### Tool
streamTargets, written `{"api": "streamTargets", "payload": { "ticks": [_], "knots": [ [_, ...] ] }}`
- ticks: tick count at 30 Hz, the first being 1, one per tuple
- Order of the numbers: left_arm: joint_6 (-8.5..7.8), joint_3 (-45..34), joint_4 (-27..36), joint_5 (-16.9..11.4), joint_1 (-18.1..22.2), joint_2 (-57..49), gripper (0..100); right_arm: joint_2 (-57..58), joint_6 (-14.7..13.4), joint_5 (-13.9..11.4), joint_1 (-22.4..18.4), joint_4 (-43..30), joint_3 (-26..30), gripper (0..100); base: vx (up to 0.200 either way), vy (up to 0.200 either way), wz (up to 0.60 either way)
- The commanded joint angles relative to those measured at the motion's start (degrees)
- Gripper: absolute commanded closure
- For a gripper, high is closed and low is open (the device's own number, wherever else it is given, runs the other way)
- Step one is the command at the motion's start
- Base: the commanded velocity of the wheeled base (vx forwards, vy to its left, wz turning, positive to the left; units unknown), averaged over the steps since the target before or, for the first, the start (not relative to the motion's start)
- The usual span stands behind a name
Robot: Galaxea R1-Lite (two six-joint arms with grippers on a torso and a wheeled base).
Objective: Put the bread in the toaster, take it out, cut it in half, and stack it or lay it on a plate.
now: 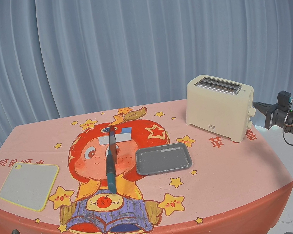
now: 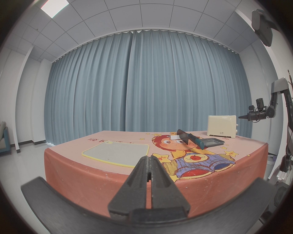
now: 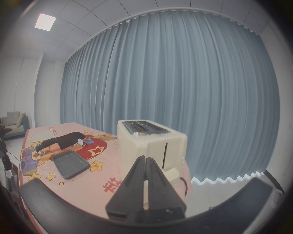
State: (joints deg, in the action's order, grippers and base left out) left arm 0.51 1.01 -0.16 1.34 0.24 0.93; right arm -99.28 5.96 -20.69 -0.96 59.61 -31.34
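A cream toaster (image 1: 219,106) stands at the table's right back, its two slots (image 1: 219,85) facing up. My right gripper (image 1: 258,104) hangs shut and empty just off the table's right edge, pointing at the toaster's lever end (image 3: 166,155); its fingers (image 3: 139,173) press together. A grey rectangular plate (image 1: 163,158) lies mid-table. Left of it a teal-handled knife (image 1: 110,158) leans on a small white rest (image 1: 114,139). My left gripper (image 2: 149,163) is shut, low before the table's front left corner, with the cutting board (image 2: 117,152) beyond it.
The yellow-rimmed cutting board (image 1: 29,185) lies at the table's left front. A cartoon tablecloth (image 1: 217,180) covers the table, bare at the right front. A blue curtain (image 1: 137,42) hangs behind the table.
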Motion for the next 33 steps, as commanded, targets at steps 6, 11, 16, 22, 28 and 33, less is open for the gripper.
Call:
{"api": "streamTargets", "payload": {
  "ticks": [6, 11, 16, 22, 28, 33],
  "knots": [
    [0.02, -1.01, -0.02, 0.07, 0.02, -0.93, 100, -0.21, 0.10, 0.03, 0.00, 1.47, 0.67, 100, 0.000, 0.000, 0.00],
    [0.02, -1.01, -0.02, 0.07, 0.02, -0.93, 100, -0.56, 0.19, 0.12, -0.53, 1.56, 1.37, 100, 0.000, 0.000, 0.00],
    [0.02, -1.01, -0.02, 0.07, 0.02, -0.93, 100, -0.65, 0.37, 0.21, 0.17, 1.47, 2.25, 100, 0.000, 0.000, 0.00],
    [0.02, -1.01, -0.02, 0.07, 0.02, -0.93, 100, -0.30, 2.39, 0.47, 0.79, 2.44, 3.74, 100, 0.000, 0.000, 0.00],
    [0.02, -1.01, -0.02, -0.02, 0.02, -0.93, 100, 1.37, 2.56, 0.47, 1.05, 2.35, 4.36, 100, 0.000, 0.000, 0.00],
    [0.02, -1.01, -0.02, 0.07, 0.02, -0.93, 100, 2.07, 2.83, 0.56, 1.75, 2.26, 4.71, 100, 0.000, 0.000, 0.00]
  ]
}}
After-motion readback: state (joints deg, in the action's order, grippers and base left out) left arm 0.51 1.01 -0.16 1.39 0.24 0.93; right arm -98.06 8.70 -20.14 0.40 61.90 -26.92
